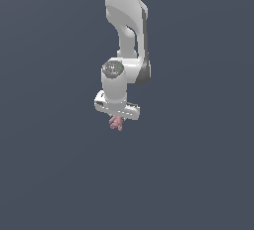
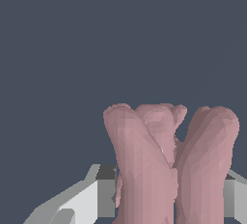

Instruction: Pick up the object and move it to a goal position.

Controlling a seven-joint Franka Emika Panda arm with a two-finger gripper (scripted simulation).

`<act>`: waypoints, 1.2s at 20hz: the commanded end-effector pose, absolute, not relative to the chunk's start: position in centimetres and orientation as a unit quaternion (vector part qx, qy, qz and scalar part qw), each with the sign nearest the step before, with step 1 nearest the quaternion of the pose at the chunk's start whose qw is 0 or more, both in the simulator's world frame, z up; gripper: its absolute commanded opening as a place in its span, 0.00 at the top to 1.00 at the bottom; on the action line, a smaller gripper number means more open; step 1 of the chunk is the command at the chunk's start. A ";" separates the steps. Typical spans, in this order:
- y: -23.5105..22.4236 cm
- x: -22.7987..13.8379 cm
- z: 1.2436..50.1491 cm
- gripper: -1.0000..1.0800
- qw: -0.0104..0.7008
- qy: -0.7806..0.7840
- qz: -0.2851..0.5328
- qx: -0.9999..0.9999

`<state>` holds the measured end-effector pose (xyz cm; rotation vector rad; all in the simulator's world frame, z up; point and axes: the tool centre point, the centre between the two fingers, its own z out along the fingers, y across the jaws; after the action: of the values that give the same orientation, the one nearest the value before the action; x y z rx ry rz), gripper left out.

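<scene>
And there's the object (image 1: 116,123), a small dusty-pink knobbly lump, poking out just beneath the white claw (image 1: 117,116) in the exterior view, tucked slightly toward that view's left of the claw's wide bar. Only its lower tips show there, matte and lumpy, much narrower than the claw body above it. Switch to the wrist view and the object (image 2: 166,165) looms large: thick rounded lobes branching apart, one stout limb on each side and a shorter, knobbier cluster between them, with a shadowed cleft running down the middle. Flanking it are the claw's pale grey fingers (image 2: 94,199), one on each side with a dark pad face turned inward, both pressed right against the pink lobes, so the claw (image 2: 166,196) is clenched on the object with the lump sandwiched between the jaws. Back in the exterior view, the claw hangs straight down from a rounded white wrist with a dark speckled cap on its face, and the arm (image 1: 126,21) climbs from there in a bent white column with a dark stripe along its edge, running out of the top of the picture. All around is one flat slate-blue field.
</scene>
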<state>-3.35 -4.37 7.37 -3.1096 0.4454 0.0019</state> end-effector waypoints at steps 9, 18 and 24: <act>-6.9 -5.0 13.3 1.00 0.000 0.142 0.000 -0.990; -10.9 -7.5 22.5 1.00 0.001 0.142 0.000 -0.990; -13.7 -9.3 29.2 1.00 0.001 0.143 0.000 -0.990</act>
<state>-8.78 -12.98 27.50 -3.1073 0.4477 -0.0007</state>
